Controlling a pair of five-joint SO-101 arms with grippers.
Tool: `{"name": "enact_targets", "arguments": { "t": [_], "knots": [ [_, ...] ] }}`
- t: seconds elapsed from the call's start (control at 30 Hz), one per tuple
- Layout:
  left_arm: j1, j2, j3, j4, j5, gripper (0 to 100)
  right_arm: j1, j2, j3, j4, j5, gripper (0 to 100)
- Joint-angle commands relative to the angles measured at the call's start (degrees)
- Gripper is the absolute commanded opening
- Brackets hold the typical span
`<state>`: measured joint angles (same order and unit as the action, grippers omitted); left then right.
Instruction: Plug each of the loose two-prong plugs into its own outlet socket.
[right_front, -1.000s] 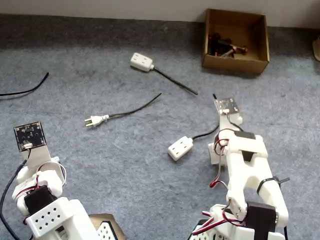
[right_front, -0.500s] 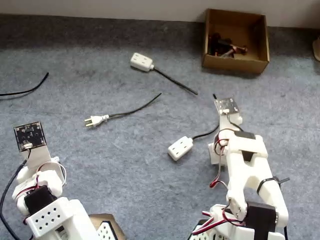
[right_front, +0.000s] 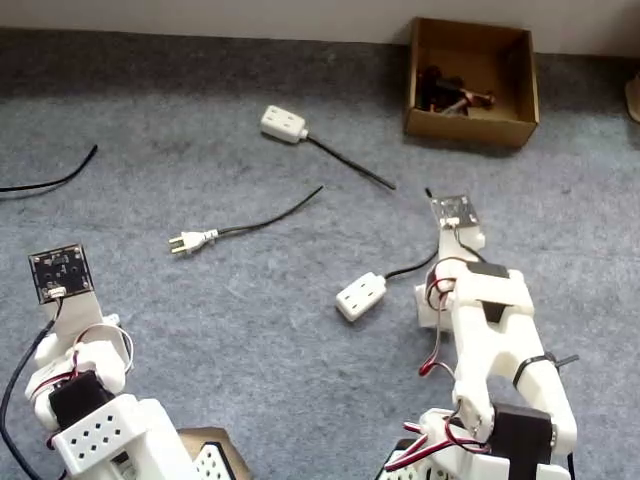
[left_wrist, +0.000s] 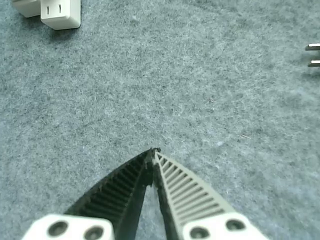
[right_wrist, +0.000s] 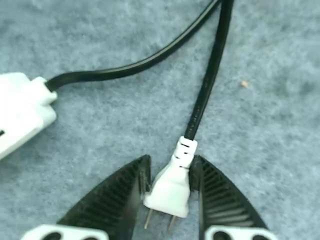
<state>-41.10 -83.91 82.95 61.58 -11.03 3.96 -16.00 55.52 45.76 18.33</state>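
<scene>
My right gripper (right_wrist: 170, 192) is open around a white two-prong plug (right_wrist: 169, 189), one finger on each side of its body, with the prongs pointing back toward the wrist. Its black cord (right_wrist: 207, 85) runs away across the carpet. A white outlet socket (right_wrist: 20, 117) (right_front: 361, 296) lies just beside it, and shows in the high view near the right arm. A second loose plug (right_front: 190, 241) with a black cord lies mid-table, and its prongs (left_wrist: 313, 55) show in the left wrist view. Another socket (right_front: 283, 123) lies farther back. My left gripper (left_wrist: 152, 154) is shut on nothing, above bare carpet.
A cardboard box (right_front: 471, 83) with small parts stands at the back right. A stray black cable (right_front: 50, 180) lies at the far left edge. A white socket block (left_wrist: 60, 12) sits far ahead of the left gripper. Grey carpet covers the table.
</scene>
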Motion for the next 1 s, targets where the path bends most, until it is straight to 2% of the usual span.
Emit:
{"name": "enact_targets", "arguments": {
  "t": [0.0, 0.47, 0.77, 0.97],
  "knots": [
    [0.84, -0.84, -0.4, -1.14, -0.44, 1, 0.84, -1.8, 0.04, -0.66, -2.81, 17.7],
    [1.1, -0.84, -0.66, -1.14, -0.44, 1, 0.84, -1.89, -0.22, -0.57, -3.34, 17.7],
    [6.02, -0.84, -0.84, -1.41, -0.44, 1, 0.92, -1.89, -0.31, 0.13, -3.34, 17.7],
    [6.11, -0.84, -0.48, -3.25, -0.35, 1, 1.01, -1.89, -0.57, 2.59, -3.43, 17.7]
  ]
}}
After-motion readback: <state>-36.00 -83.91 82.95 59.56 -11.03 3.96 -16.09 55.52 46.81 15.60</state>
